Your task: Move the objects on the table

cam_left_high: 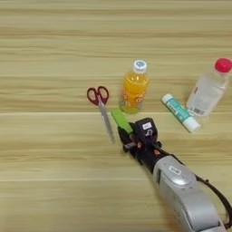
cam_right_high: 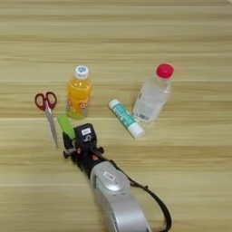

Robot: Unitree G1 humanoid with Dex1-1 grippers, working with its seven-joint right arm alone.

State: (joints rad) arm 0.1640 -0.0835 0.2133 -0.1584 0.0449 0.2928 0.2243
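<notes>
Hand: the gripper [cam_left_high: 128, 136] sits in the middle of the frame, right at the near end of the green bar [cam_left_high: 120, 119]. I cannot tell if it pinches the bar or only touches it.
Bar: it lies flat on the table [cam_left_high: 50, 181], just below the juice bottle [cam_left_high: 134, 88], between the scissors [cam_left_high: 102, 108] and the arm.
Tube: the white tube [cam_left_high: 180, 113] lies to the right of the juice bottle.
Risk: the juice bottle stands very close behind the bar. I think a push forward could knock it over.
Risk two: the flat bar may slip from a weak pinch.
Around: the scissors lie just left of the bar, blades pointing down the frame. A clear bottle [cam_left_high: 209, 89] with a red cap stands at the right, near the tube.
In the way: juice bottle and scissors crowd the bar on two sides.
</notes>
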